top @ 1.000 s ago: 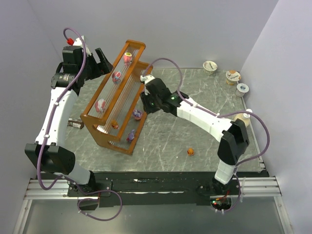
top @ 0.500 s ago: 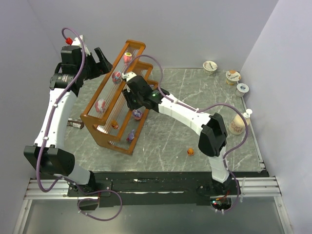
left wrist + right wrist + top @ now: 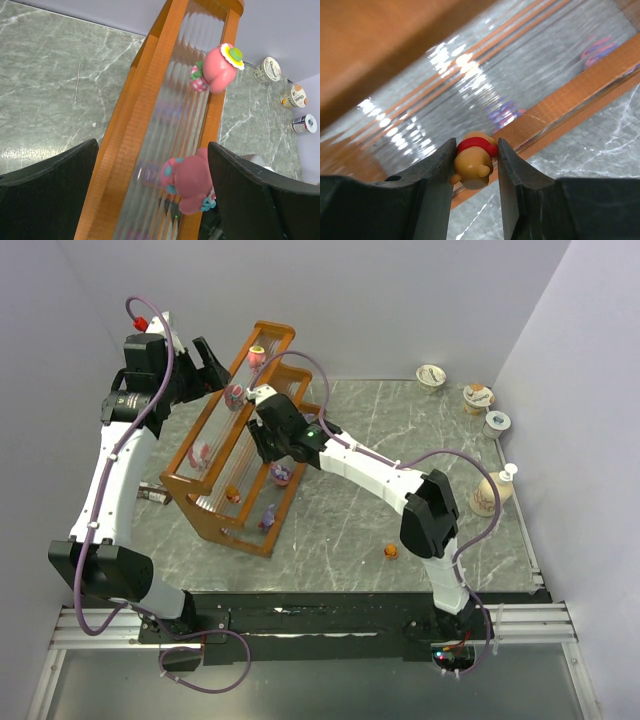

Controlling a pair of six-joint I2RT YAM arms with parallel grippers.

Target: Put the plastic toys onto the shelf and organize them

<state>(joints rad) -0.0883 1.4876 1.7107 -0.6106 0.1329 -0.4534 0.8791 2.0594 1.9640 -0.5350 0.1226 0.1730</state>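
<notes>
At the slatted front of the shelf (image 3: 213,525), the right gripper (image 3: 474,150) is pinching an orange toy in a red shirt (image 3: 471,166) just beside a wooden rail. The left gripper (image 3: 152,150) is hovering, fingers spread wide, above the top tier, where two pink toys (image 3: 220,70) are sitting. Lettering on the foil-lidded cups (image 3: 267,69) is showing too small to read.

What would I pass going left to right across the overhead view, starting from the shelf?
First the shelf → loose orange toy on the table → leftmost foil-lidded cup → beige bottle.
</notes>
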